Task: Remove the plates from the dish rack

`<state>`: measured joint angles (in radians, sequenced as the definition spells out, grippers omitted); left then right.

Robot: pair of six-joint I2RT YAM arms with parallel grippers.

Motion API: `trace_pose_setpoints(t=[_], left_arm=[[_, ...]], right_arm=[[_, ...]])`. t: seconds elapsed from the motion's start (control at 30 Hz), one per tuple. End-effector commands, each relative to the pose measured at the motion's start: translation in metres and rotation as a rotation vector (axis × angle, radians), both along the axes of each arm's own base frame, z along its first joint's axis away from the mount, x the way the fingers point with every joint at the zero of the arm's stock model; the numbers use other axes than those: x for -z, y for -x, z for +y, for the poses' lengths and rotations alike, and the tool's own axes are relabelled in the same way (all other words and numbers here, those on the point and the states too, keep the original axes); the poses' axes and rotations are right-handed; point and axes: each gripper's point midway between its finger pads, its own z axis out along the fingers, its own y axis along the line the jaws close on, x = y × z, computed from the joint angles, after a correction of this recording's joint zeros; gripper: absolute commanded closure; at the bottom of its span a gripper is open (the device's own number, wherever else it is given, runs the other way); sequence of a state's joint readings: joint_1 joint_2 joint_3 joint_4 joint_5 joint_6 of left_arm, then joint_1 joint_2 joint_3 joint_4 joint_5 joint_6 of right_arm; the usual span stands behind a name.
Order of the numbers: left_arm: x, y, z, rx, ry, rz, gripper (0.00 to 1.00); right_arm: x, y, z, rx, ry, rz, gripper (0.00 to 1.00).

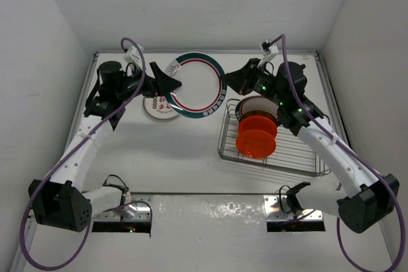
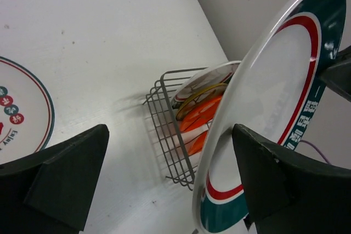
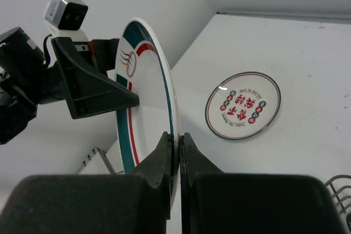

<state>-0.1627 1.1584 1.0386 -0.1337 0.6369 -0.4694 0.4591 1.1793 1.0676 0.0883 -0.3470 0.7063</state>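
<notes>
My right gripper [image 1: 228, 84] [image 3: 178, 138] is shut on the rim of a large white plate with a green-and-red rim [image 1: 201, 87] [image 3: 145, 97] and holds it upright above the table, left of the dish rack [image 1: 290, 152]. My left gripper [image 1: 173, 81] [image 2: 170, 135] is open, and the plate's opposite rim [image 2: 263, 97] stands between its fingers, close to the right one. The rack [image 2: 164, 119] holds a white plate [image 1: 258, 103], an amber plate [image 1: 258, 119] and orange plates [image 1: 256, 143] [image 2: 200, 114]. A small white plate with red marks [image 1: 159, 107] [image 3: 243, 105] lies flat on the table.
White walls close in the table at the left, back and right. The small flat plate [image 2: 16, 113] lies just under my left arm. Two metal mounting plates [image 1: 121, 214] sit at the near edge.
</notes>
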Motion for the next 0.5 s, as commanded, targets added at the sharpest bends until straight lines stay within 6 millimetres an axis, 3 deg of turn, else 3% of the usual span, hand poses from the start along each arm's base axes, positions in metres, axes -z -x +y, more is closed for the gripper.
trace_pose_setpoints(t=[0.0,0.03,0.07,0.13,0.17,0.23,0.27,0.33,0.37,0.4,0.47], left_arm=[[-0.023,0.000,0.003,-0.030,-0.016,-0.081,0.08],[-0.026,0.001,0.002,-0.020,-0.007,-0.087,0.13],[-0.029,0.003,-0.001,0.001,0.007,-0.095,0.48],[-0.037,0.008,-0.010,0.060,0.063,-0.105,0.89],[-0.046,0.011,-0.015,0.092,0.094,-0.131,1.00],[-0.049,0.011,-0.015,0.083,0.114,-0.138,1.00],[-0.050,0.005,-0.009,0.027,0.119,-0.141,1.00],[-0.046,-0.005,0.001,-0.064,0.118,-0.119,1.00],[-0.043,-0.010,0.007,-0.117,0.115,-0.102,1.00],[-0.023,-0.023,0.027,-0.260,0.078,-0.013,1.00],[0.001,-0.035,0.052,-0.417,0.047,0.099,1.00]], right_arm=[[-0.052,0.006,0.007,-0.046,-0.133,-0.125,1.00],[-0.049,0.006,0.008,-0.048,-0.136,-0.116,1.00],[-0.046,0.005,0.009,-0.053,-0.141,-0.114,1.00],[-0.038,0.002,0.011,-0.054,-0.145,-0.103,1.00],[-0.034,0.000,0.012,-0.051,-0.142,-0.096,1.00],[-0.026,-0.003,0.012,-0.045,-0.116,-0.087,0.99],[-0.020,-0.006,0.013,-0.044,-0.099,-0.076,0.92],[-0.014,-0.009,0.010,-0.033,-0.049,-0.095,0.58],[-0.004,-0.014,0.004,0.013,0.001,-0.064,0.15],[0.001,-0.017,-0.003,0.051,0.052,-0.059,0.01],[0.023,-0.020,-0.027,0.135,0.232,-0.029,0.01]])
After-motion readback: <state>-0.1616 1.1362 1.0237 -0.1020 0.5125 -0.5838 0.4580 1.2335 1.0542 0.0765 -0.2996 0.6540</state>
